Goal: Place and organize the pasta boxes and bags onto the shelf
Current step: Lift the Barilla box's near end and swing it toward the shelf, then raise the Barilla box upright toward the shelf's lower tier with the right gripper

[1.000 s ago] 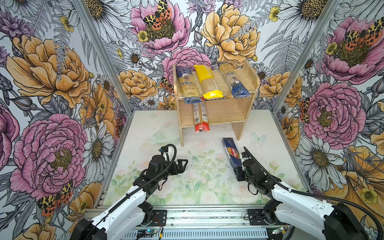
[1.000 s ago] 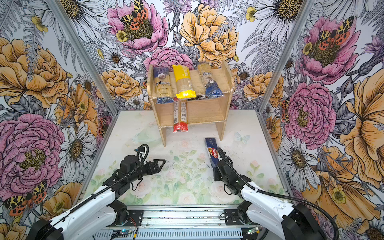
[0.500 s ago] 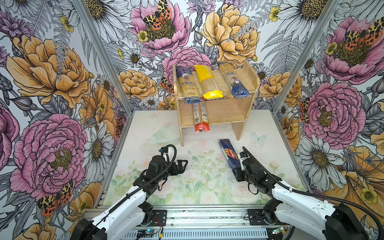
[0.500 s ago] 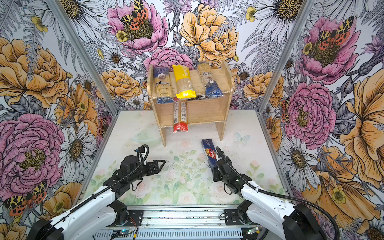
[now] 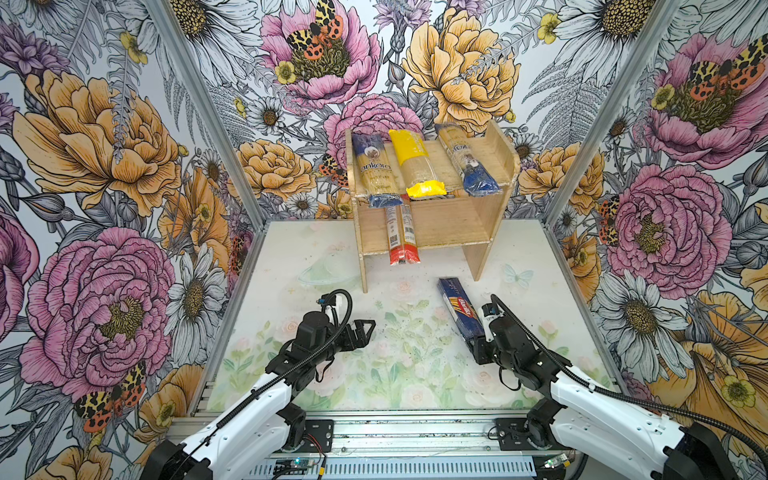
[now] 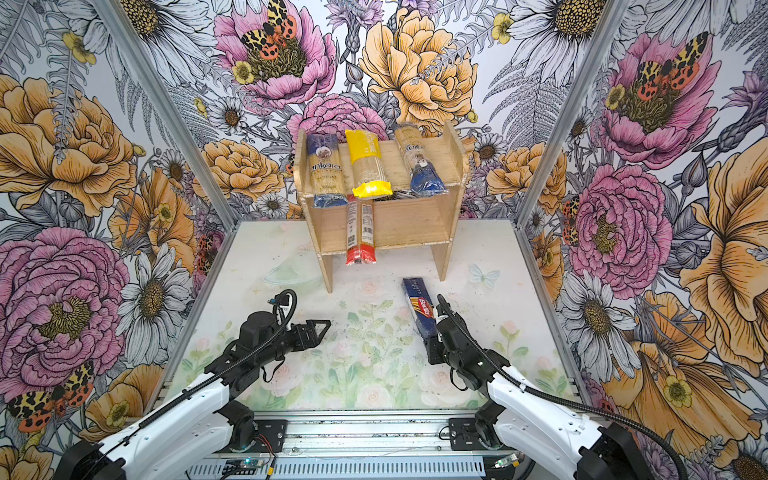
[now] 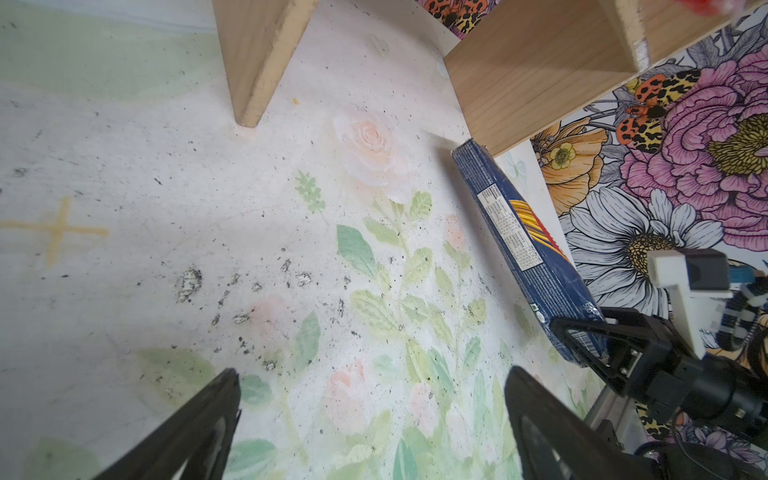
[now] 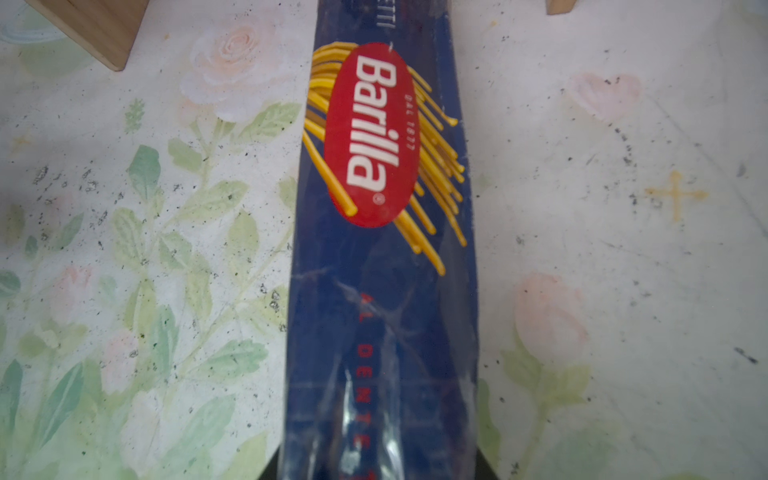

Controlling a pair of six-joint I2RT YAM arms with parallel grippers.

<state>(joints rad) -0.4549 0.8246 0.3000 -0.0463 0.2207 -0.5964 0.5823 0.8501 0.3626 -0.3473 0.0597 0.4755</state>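
My shelf (image 5: 453,228) carries three bags (image 5: 411,162) above, red-ended pack (image 5: 401,237) below; right gripper (image 5: 473,347) clamps the Barilla pack (image 5: 457,307), left gripper (image 5: 369,330) gapes wide, empty.

The shelf (image 5: 451,226) is bare pale wood, matt, its grain showing and its cut edges rough; the dark blue Barilla pack (image 8: 382,316) is wrapped in glossy film, creased and catching the light; the yellow-ended bag (image 5: 417,166) is shiny clear plastic; the table (image 5: 407,374) has a matt printed top, scuffed and speckled black; the front rail (image 5: 415,432) is dull ribbed metal.
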